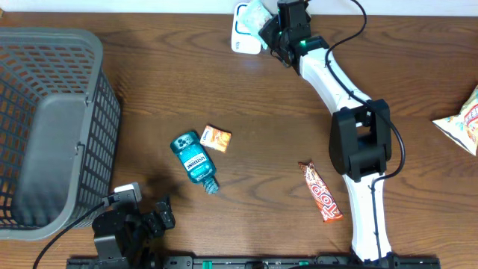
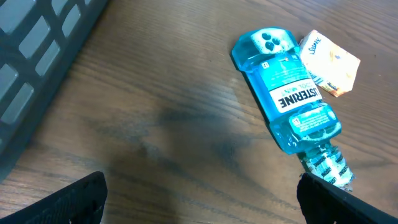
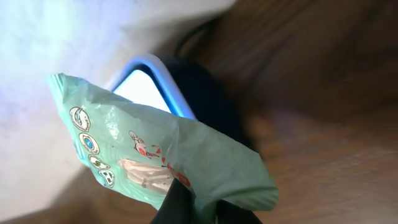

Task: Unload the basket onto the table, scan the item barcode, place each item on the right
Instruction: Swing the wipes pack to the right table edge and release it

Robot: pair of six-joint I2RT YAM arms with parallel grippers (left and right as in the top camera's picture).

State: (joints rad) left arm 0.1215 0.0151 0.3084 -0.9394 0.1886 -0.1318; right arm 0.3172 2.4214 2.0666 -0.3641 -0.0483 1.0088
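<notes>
My right gripper [image 1: 272, 33] is at the table's far edge, shut on a pale green packet [image 1: 258, 13]. In the right wrist view the packet [image 3: 155, 149] is pinched at its lower edge between the dark fingers [image 3: 180, 205]. It hangs just over the white, blue-rimmed scanner [image 3: 149, 87]. From overhead the scanner [image 1: 240, 33] sits partly under the packet and gripper. No barcode shows on the packet's visible side. My left gripper [image 1: 153, 220] rests near the front left edge, open with bare table between its fingers [image 2: 74, 199].
A blue mouthwash bottle [image 1: 194, 161] lies mid-table with a small orange packet [image 1: 217, 138] beside it. A candy bar [image 1: 321, 193] lies beside the right arm's base. A grey basket [image 1: 45, 134] fills the left side. A snack bag [image 1: 461, 119] pokes in at the right edge.
</notes>
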